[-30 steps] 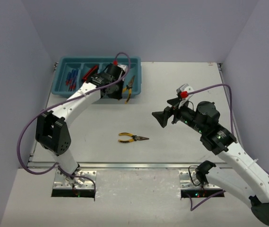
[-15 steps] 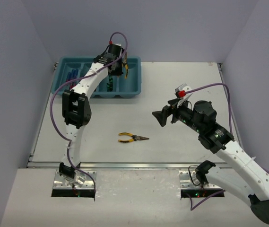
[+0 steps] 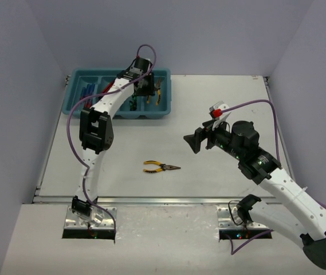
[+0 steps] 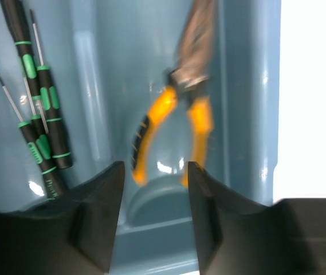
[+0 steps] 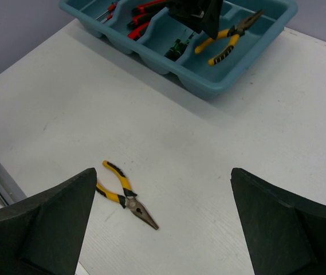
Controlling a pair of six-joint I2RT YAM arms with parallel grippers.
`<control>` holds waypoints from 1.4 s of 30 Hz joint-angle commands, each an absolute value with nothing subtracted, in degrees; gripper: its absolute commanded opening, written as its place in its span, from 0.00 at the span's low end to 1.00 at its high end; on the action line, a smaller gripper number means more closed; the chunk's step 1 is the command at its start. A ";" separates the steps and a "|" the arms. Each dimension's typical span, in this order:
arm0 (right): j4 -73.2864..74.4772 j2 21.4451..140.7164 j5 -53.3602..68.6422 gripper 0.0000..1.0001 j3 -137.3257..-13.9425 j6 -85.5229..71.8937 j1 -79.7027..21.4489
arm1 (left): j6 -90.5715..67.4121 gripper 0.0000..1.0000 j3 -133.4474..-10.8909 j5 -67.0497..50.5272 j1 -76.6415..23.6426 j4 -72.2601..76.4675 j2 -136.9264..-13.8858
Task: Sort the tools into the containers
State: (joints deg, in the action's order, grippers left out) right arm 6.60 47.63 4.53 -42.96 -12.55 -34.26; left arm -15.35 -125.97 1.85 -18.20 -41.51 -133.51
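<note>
The teal tray (image 3: pixel 122 113) of containers stands at the table's back left. My left gripper (image 3: pixel 146 86) hovers over its right-end compartment, open, with nothing between the jaws (image 4: pixel 154 172). Below it lie yellow-handled pliers (image 4: pixel 177 123), blurred, on that compartment's floor (image 3: pixel 157 95). Black-and-green precision screwdrivers (image 4: pixel 39 103) fill the compartment to the left. A second pair of yellow pliers (image 3: pixel 161 167) lies on the white table near the front middle. My right gripper (image 3: pixel 197 143) hangs open well above the table, apart from those pliers (image 5: pixel 125 197), its fingers wide (image 5: pixel 163 177).
Red-and-black utility knives (image 3: pixel 110 87) and blue-handled screwdrivers (image 3: pixel 87 91) lie in the tray's two left compartments. The right wrist view shows the tray's front wall (image 5: pixel 231 80) and the pliers in it (image 5: pixel 228 37). Grey walls close the table on three sides.
The left gripper, shut on the yellow pliers above the tray, has opened; the pliers now lie in the right-end compartment. The right arm has barely moved.
</note>
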 commanded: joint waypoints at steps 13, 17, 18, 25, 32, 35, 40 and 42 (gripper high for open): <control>6.58 46.70 2.41 0.99 -43.86 -9.87 -34.36 | -3.46 1.00 -104.60 6.57 -28.80 -40.18 -102.06; 8.17 43.52 0.58 0.99 -44.14 -8.78 -34.33 | 3.91 1.00 -90.13 12.36 -35.10 -47.31 -97.08; 8.17 42.28 0.23 0.99 -43.89 -8.48 -34.28 | 5.55 1.00 -84.51 12.47 -36.14 -47.52 -95.89; 6.83 38.33 -0.24 0.99 -42.15 -6.29 -34.37 | 12.68 1.00 -68.25 11.90 -41.17 -42.86 -96.49; 6.77 38.58 3.46 0.99 -41.92 -5.37 -34.37 | 13.36 0.88 -67.12 8.08 -41.22 -39.38 -106.97; 6.79 38.43 4.41 0.99 -41.77 -5.45 -34.37 | 13.11 0.88 -66.52 8.00 -41.29 -37.55 -107.26; 6.46 38.86 5.06 0.99 -41.71 -5.18 -34.37 | 13.18 0.87 -65.96 5.62 -41.22 -34.18 -105.85; 6.42 39.24 5.35 0.99 -41.76 -5.10 -34.28 | 13.38 0.84 -65.83 3.27 -41.21 -33.75 -105.65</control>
